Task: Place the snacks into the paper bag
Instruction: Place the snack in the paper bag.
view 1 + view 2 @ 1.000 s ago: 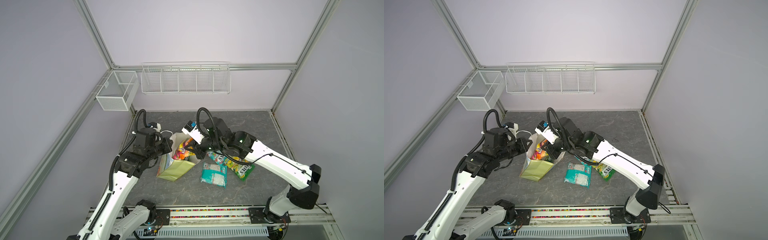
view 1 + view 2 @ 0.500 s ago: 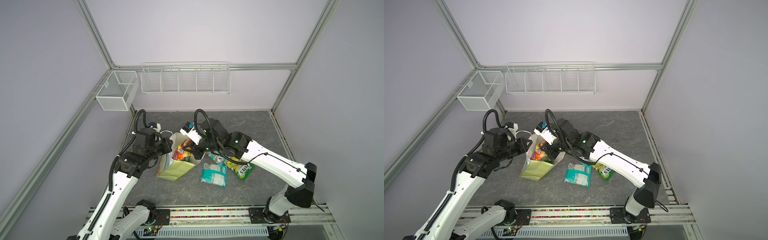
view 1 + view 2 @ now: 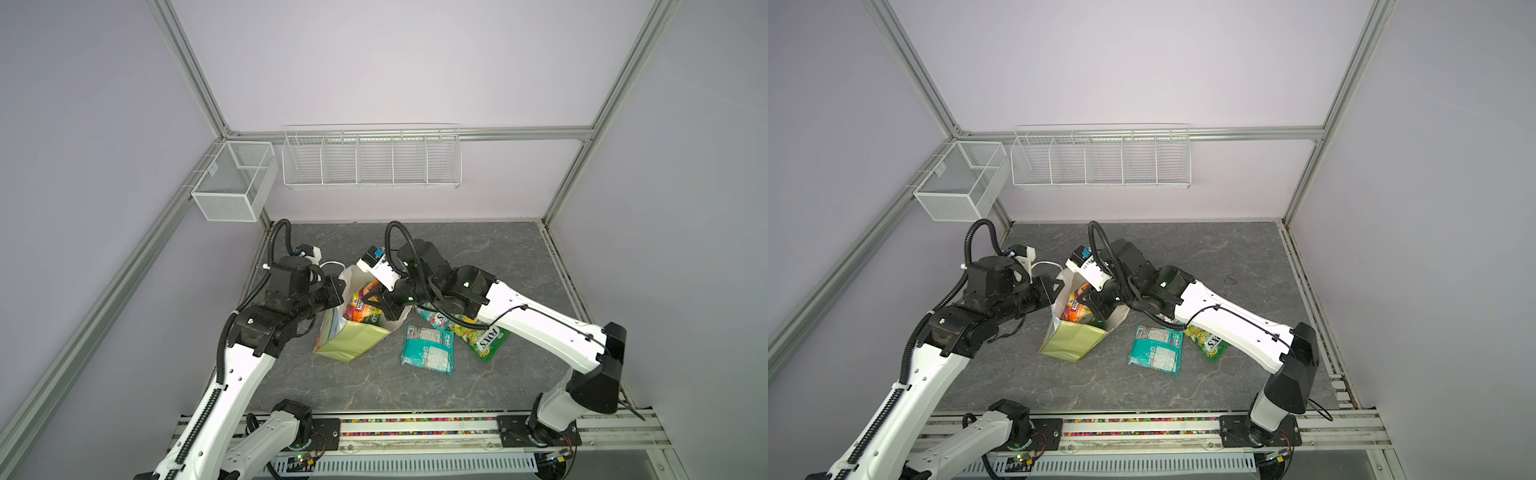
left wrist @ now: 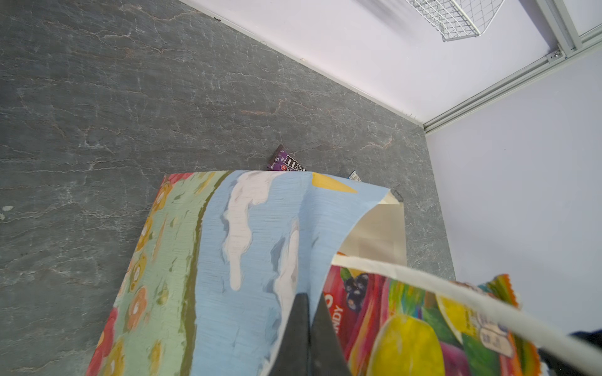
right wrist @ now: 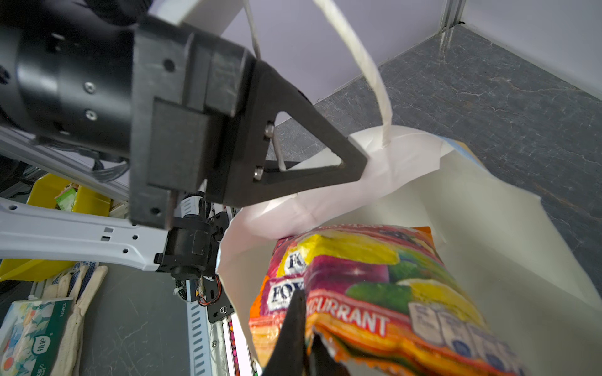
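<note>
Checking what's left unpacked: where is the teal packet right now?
In both top views the teal packet lies flat on the table, right of the paper bag, beside the green packet.

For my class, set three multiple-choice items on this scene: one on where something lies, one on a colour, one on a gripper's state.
1. Where is the teal packet? A inside the paper bag; B on the table beside the bag; C hanging from the bag's handle.
2. What colour is the bag's side panel that faces the top views? A black; B red; C pale yellow-green.
3. The right gripper is: A open and empty; B shut on the orange packet; C shut on the bag's rim.
Answers: 1 B, it lies flat on the table; 2 C, both top views show that panel; 3 B, its fingers pinch the packet's edge at the bag's mouth.
</note>
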